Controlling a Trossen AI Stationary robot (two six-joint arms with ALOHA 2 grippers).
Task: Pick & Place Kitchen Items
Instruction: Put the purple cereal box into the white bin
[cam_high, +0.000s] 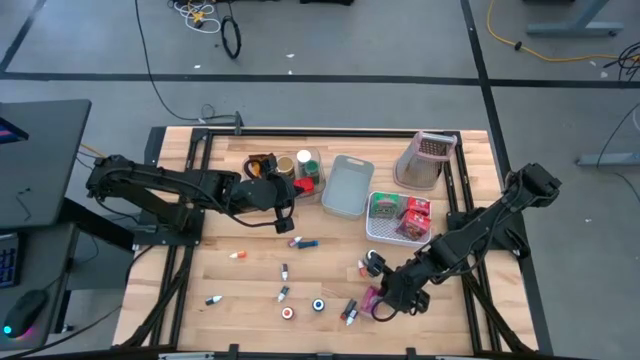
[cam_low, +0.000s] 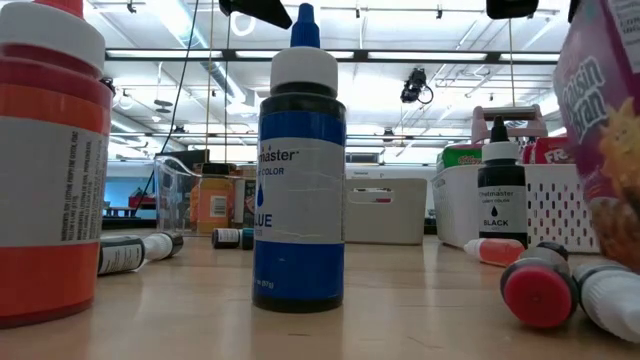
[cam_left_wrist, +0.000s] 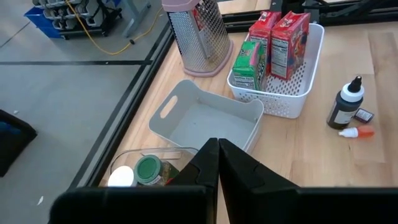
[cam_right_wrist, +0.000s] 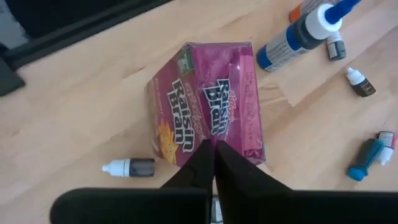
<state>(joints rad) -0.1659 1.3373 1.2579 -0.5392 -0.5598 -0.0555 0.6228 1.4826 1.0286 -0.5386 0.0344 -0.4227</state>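
Note:
A pink Raisin Bran box (cam_right_wrist: 208, 99) is upright and tilted near the table's near edge (cam_high: 372, 298). My right gripper (cam_right_wrist: 214, 149) is shut and hovers right over it (cam_high: 388, 300). My left gripper (cam_left_wrist: 217, 152) is shut above the clear bin (cam_left_wrist: 127, 160) that holds a green-lidded jar (cam_left_wrist: 148, 169) and a white-lidded one (cam_left_wrist: 121, 178), at the far left middle of the table (cam_high: 283, 205). Tiny bottles lie scattered on the wood: a blue one (cam_low: 300, 170), a black one (cam_low: 497, 190), and one with a white cap (cam_right_wrist: 129, 167). My right gripper's shut fingertips stand over the near edge of the pink box's top face (cam_right_wrist: 208, 134), coming from above. Whether they touch it, I cannot tell. The box is upright and tilted, not flat.
A grey bin (cam_high: 347, 185) sits beside the clear bin. A white perforated basket (cam_left_wrist: 273, 106) holds red and green boxes. A pink-rimmed grater (cam_high: 425, 160) stands at the far right. Small bottles (cam_high: 303, 243) dot the near half of the table, with bare wood at the near left.

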